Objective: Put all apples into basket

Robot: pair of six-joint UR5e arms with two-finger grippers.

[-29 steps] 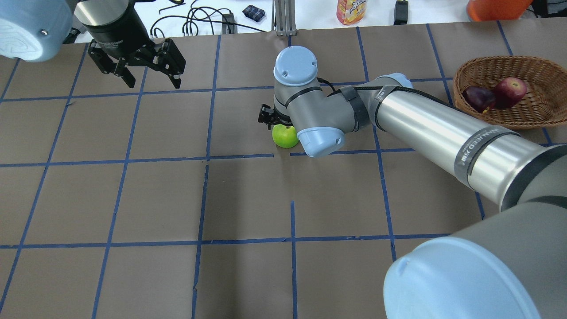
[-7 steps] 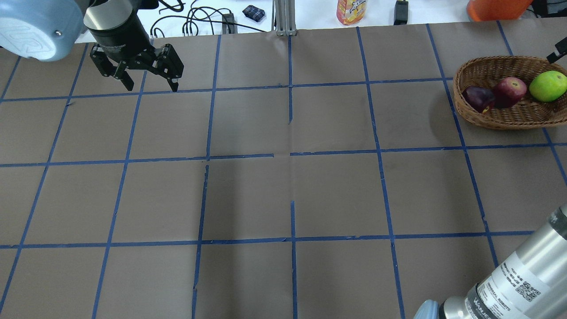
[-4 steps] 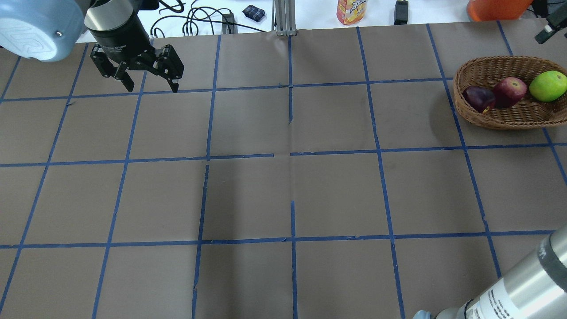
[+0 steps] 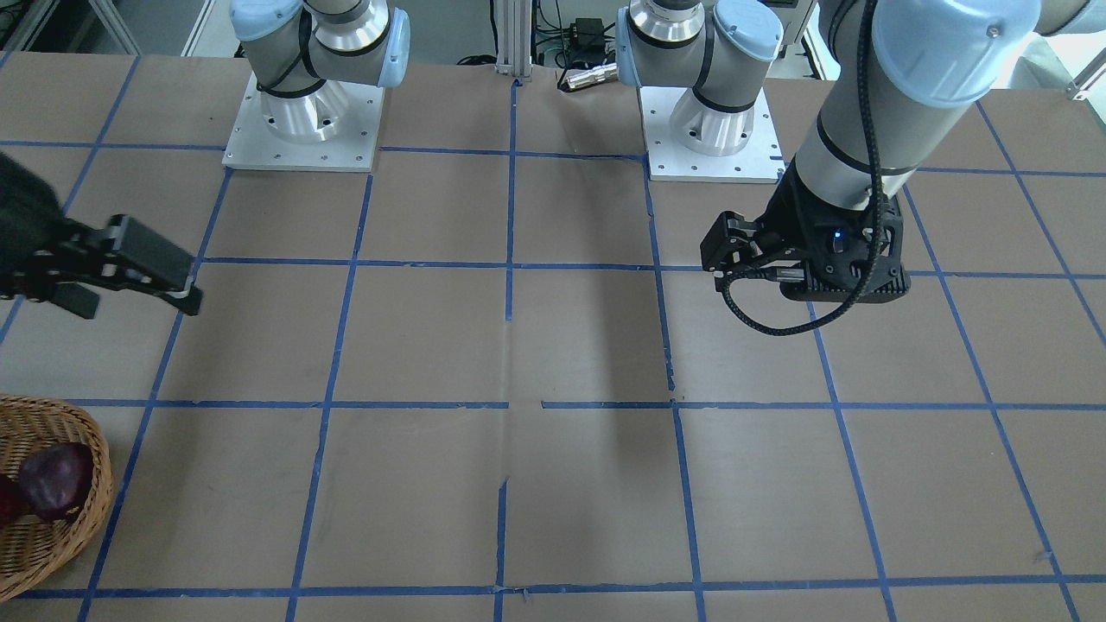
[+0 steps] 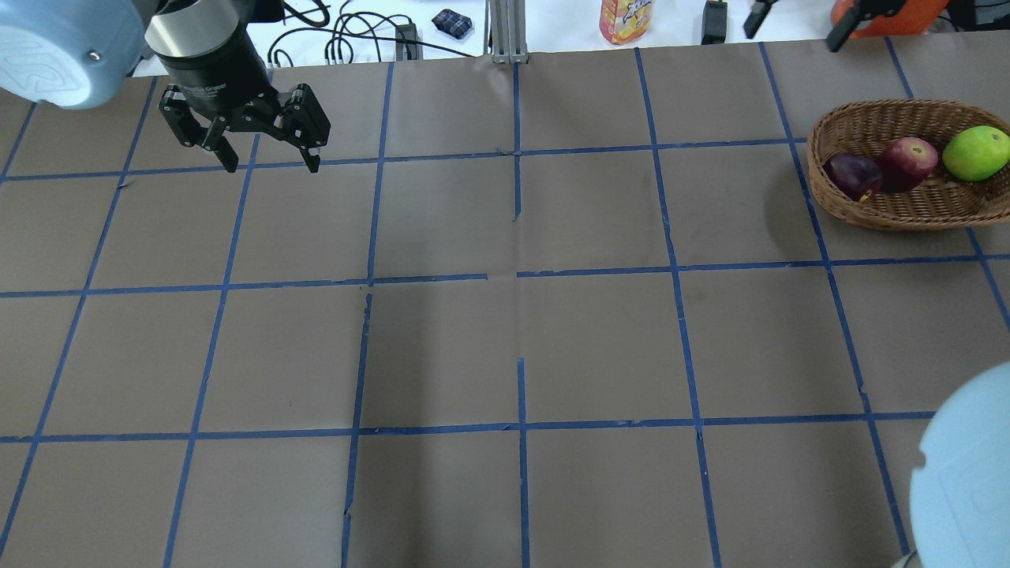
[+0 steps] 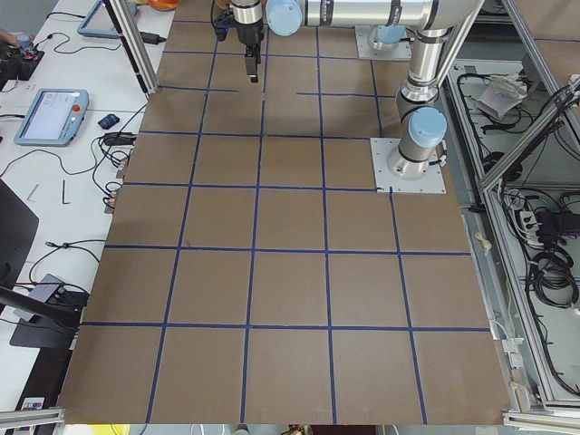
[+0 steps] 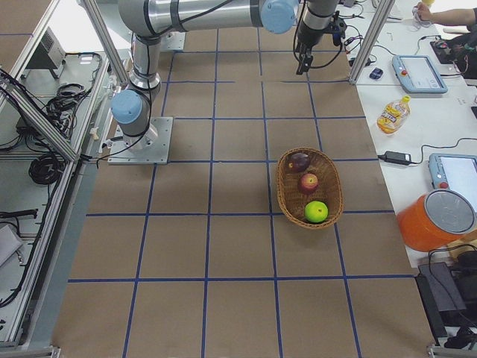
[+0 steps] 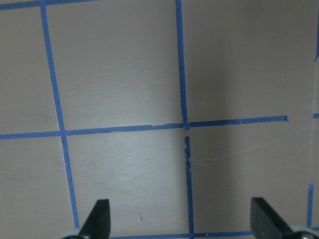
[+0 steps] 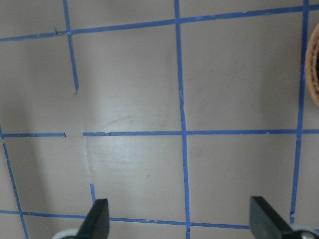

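Observation:
The wicker basket stands at the table's far right. It holds the dark purple apple, the red apple and the lime green apple, which also lie in a row in the exterior right view. My right gripper is open and empty, high over the far table edge to the left of the basket. Its wrist view shows its fingertips spread over bare table, with the basket rim at the right edge. My left gripper is open and empty over the far left.
Brown paper with a blue tape grid covers the table. Beyond the far edge are cables, a juice bottle and an orange bucket. Both arm bases are bolted to the robot's side of the table.
Four seconds ago my right gripper was at the green apple mid-table. The apple now lies in the basket, and the open gripper has risen and moved left of it. The left arm barely shifted.

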